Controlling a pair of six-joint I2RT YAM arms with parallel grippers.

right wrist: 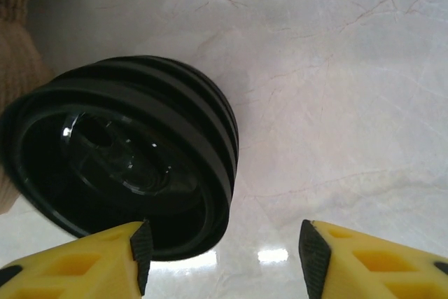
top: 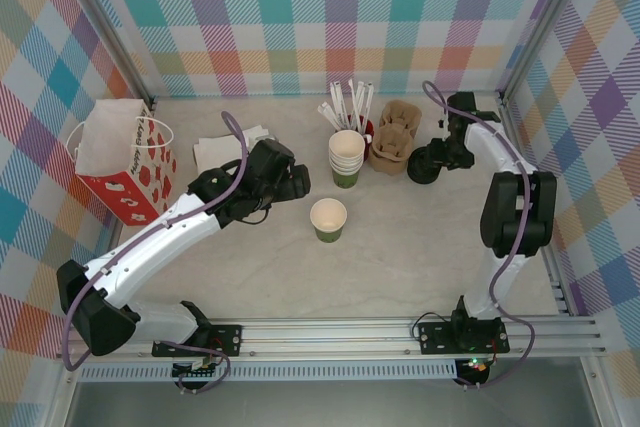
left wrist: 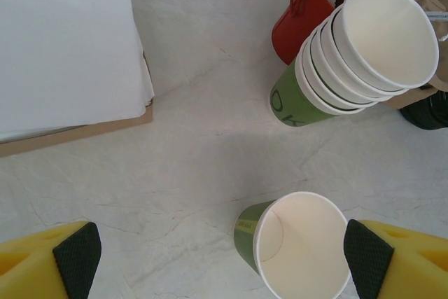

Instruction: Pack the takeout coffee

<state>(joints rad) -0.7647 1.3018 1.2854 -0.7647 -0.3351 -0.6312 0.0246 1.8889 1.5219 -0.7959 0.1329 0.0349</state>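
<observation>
Lid fetch is judged underway. Left claw (left wrist: 222,257) is held open near takeout coffee (left wrist: 301,250); right claw (right wrist: 224,253), unclenched, is to be shut on black lids (right wrist: 119,152).

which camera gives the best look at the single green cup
Left wrist: the cup is close and large, green wall and empty cream inside plain, though the frame edge clips its near rim. Top external shows the cup whole but small, upright, alone in front of the stack.
</observation>
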